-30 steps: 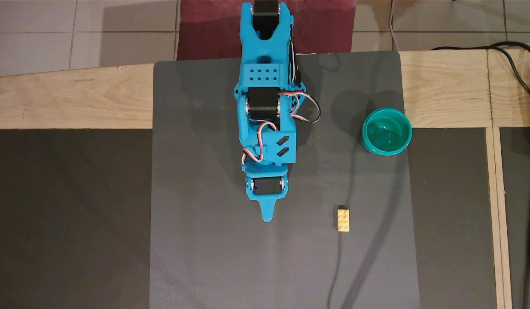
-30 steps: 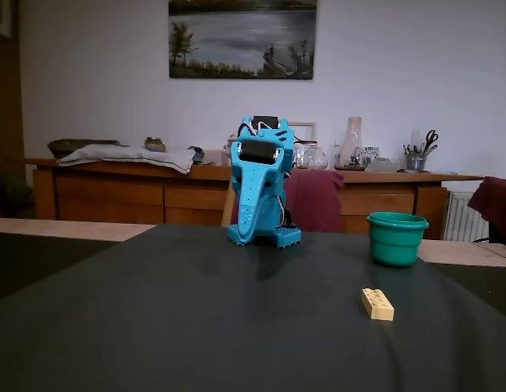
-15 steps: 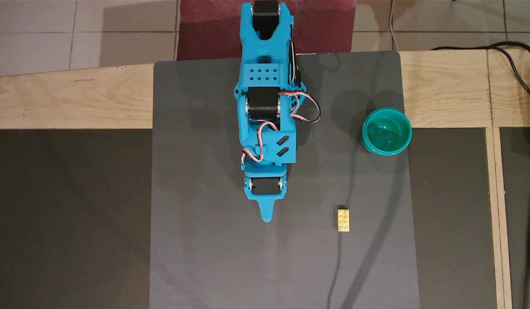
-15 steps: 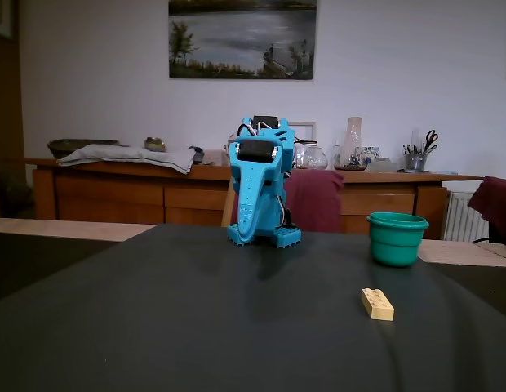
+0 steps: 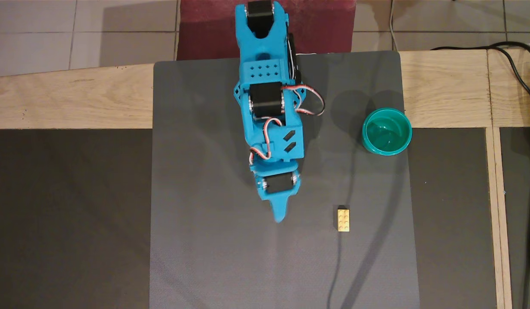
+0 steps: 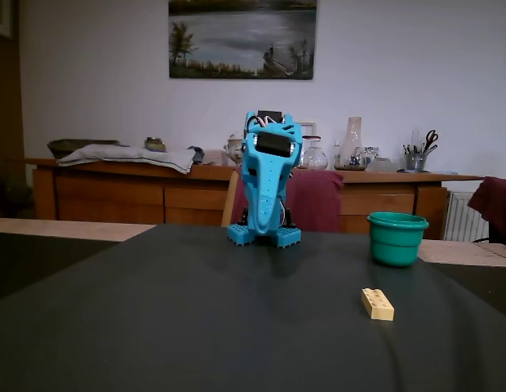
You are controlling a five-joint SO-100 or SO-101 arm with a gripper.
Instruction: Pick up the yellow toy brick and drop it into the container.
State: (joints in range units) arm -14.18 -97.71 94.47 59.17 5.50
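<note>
1. The task is standing at its opening stage: nothing is being held, and pickup, carry and drop all remain to be done.
2. The yellow toy brick (image 5: 343, 219) is lying studs-up on the grey mat (image 5: 205, 257) covering the tabletop (image 5: 76, 98), untouched and apart from the arm in both views.
3. The container (image 5: 386, 131) is sitting upright at the mat's right edge in the overhead view, well apart from the brick and appearing empty.
4. The blue arm (image 5: 271, 107) is folding over its base, with the forearm angling slightly toward the brick's side in the overhead view.
5. The hand (image 5: 280, 216) is pointing down over bare mat, to the left of the brick in the overhead view and not touching it.
6. The fingers are appearing pressed together into one narrow tip, gripping nothing.
7. Judgement: the next move is calling for a swing toward the brick, with the fingers spreading before descent.
</note>
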